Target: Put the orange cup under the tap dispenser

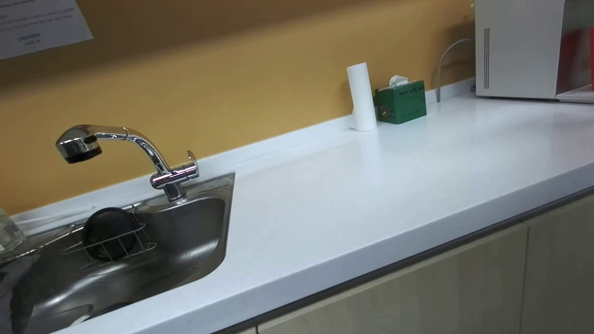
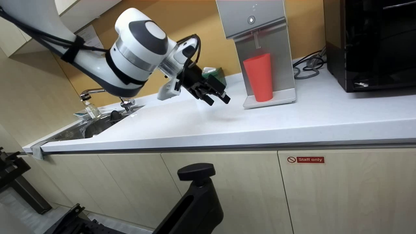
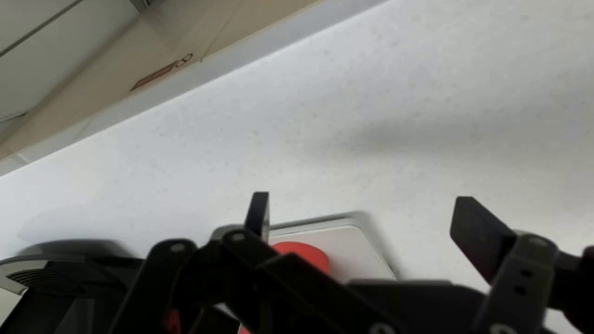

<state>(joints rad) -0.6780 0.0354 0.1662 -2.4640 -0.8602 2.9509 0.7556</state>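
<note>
The orange cup [image 2: 260,78] stands on the base plate [image 2: 283,96] of the grey tap dispenser [image 2: 234,18], below its spout [image 2: 256,39]. In an exterior view the cup [image 1: 592,60] shows only as a strip at the right edge, beside the dispenser's white side [image 1: 517,51]. My gripper [image 2: 218,100] is open and empty above the counter, beside the dispenser and apart from the cup. In the wrist view the gripper's fingers [image 3: 363,211] are wide apart. Part of the cup [image 3: 308,254] shows there behind the left finger, on the base plate [image 3: 350,253]; the rest is hidden.
A black appliance [image 2: 377,45] and coiled cables [image 2: 308,70] lie beyond the dispenser. A green tissue box [image 1: 401,103] and a white paper roll [image 1: 362,97] stand by the wall. A sink [image 1: 211,222] with a tap [image 1: 174,178] is at the counter's far end.
</note>
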